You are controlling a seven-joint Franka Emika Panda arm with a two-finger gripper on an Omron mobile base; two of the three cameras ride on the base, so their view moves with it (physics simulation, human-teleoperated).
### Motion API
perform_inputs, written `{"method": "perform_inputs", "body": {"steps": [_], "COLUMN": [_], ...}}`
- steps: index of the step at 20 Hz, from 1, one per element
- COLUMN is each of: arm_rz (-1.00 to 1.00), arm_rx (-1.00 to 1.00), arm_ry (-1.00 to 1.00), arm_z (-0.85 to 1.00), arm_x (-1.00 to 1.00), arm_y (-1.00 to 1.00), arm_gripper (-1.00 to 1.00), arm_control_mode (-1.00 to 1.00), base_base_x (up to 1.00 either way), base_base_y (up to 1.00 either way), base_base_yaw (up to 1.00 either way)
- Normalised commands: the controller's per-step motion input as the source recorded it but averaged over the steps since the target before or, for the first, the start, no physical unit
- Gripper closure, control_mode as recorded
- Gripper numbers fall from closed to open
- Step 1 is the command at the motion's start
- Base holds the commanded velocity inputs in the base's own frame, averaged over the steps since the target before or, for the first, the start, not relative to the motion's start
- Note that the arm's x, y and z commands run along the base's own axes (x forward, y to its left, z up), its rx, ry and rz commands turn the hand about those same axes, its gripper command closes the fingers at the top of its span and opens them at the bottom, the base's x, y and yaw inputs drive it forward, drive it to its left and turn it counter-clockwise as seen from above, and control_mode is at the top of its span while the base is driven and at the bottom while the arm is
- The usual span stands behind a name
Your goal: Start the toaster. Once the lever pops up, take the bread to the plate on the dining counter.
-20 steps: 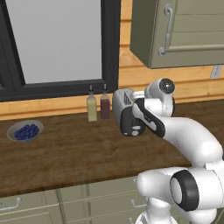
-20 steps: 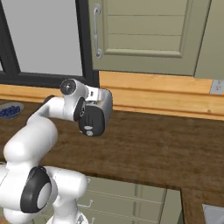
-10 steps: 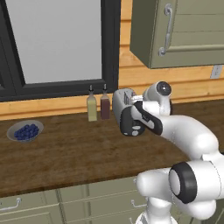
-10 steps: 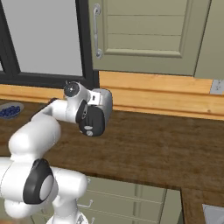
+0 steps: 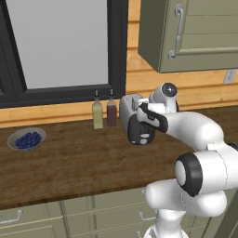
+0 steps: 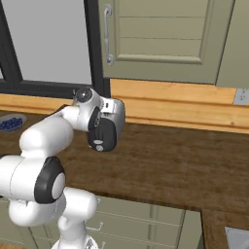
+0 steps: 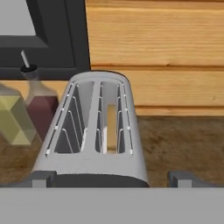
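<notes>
My arm folds up from the base and reaches forward over the dark wooden surface (image 5: 69, 158), the forearm bent back so that my end effector (image 7: 111, 177) hangs just above the near end of the toaster (image 7: 94, 131), looking along its top. The two fingertips (image 7: 41, 178) stand spread wide, one on each side of the toaster's near end, pinching nothing. The toaster is a small silver box with a rounded black end panel, standing on the surface close to the wooden back wall; in the base views my wrist covers part of it (image 5: 132, 114). In the hand view its two slots lie open to me, and the bread (image 7: 111, 127) sits upright as a tan slice down in the right-hand slot; the left slot shows wire guides, though I cannot be sure how deep the slice sits. Just beside the toaster on its left stand two slim bottles, an olive-yellow one (image 5: 97, 111) and a dark red one (image 5: 111, 109), close together. Well apart, farther left, rests a grey bowl of blueberries (image 5: 27, 139).
</notes>
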Motion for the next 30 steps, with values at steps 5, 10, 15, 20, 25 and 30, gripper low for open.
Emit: {"method": "perform_inputs", "body": {"steps": [5,10,15,20,25,30], "arm_rz": [0.00,0.00,0.00,0.00,0.00,0.00], "arm_rx": [0.00,0.00,0.00,0.00,0.00,0.00], "arm_ry": [0.03,0.03,0.02,0.01,0.01,0.02], "arm_z": [0.00,-0.10,-0.14,-0.14,-0.05,0.00], "arm_x": [0.33,0.12,0.01,0.00,0.00,0.12], "arm_y": [0.00,0.00,0.00,0.00,0.00,0.00], "arm_gripper": [-1.00,-1.00,-1.00,-1.00,-1.00,-1.00], "arm_control_mode": [-1.00,-1.00,-1.00,-1.00,-1.00,-1.00], "base_base_x": [0.00,0.00,0.00,0.00,0.00,0.00], "base_base_y": [0.00,0.00,0.00,0.00,0.00,0.00], "base_base_yaw": [0.00,0.00,0.00,0.00,0.00,0.00]}}
